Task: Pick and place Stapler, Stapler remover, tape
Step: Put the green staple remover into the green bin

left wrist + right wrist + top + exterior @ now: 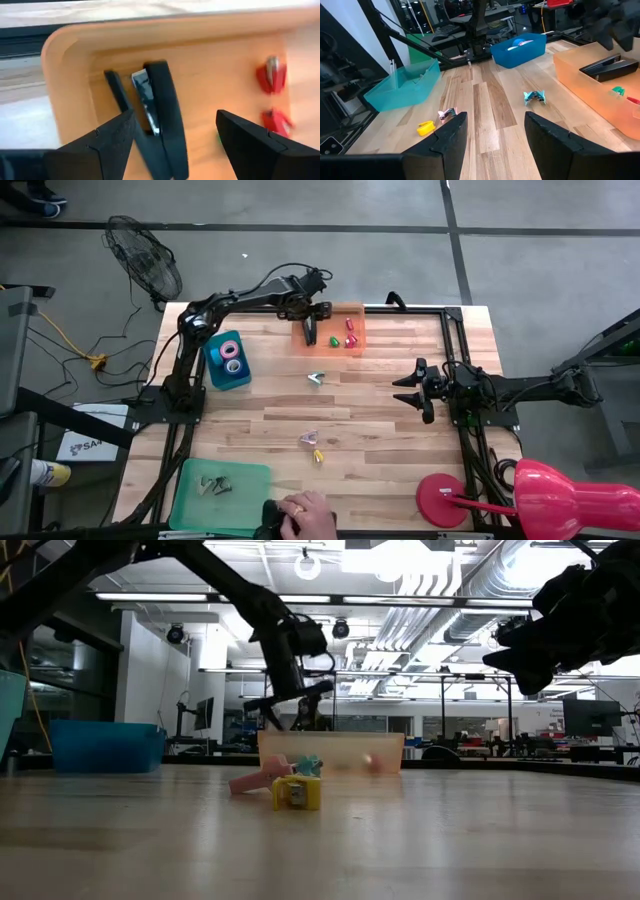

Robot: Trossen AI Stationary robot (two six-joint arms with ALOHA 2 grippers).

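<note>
Left end effector [309, 320] hovers over the orange tray [357, 311] at upper centre of the high view, fingers spread wide, holding nothing. The stapler [157, 117] lies flat on the tray floor directly beneath and between the fingers, near the tray's corner wall; judged: released here, this being the stapler bin. Three small red and green pieces [349, 338] share the tray, toward its right half, apart from the stapler

Blue bin [243, 373] at left of centre holds the tape rolls [232, 356], so sorting goes by kind: one bin per item type. Green tray [248, 485] at lower left carries a few small greyish pieces, type unclear

Loose on the tabletop [400, 440]: a teal piece [316, 378] mid-frame, a pink piece [309, 438] and a yellow piece [319, 455] below it; probably staple removers awaiting pickup

Right end effector [408, 391] waits at right of centre, fingers partly apart and empty, aimed toward the loose pieces

A person's hand [308, 513] rests at the bottom edge
</note>
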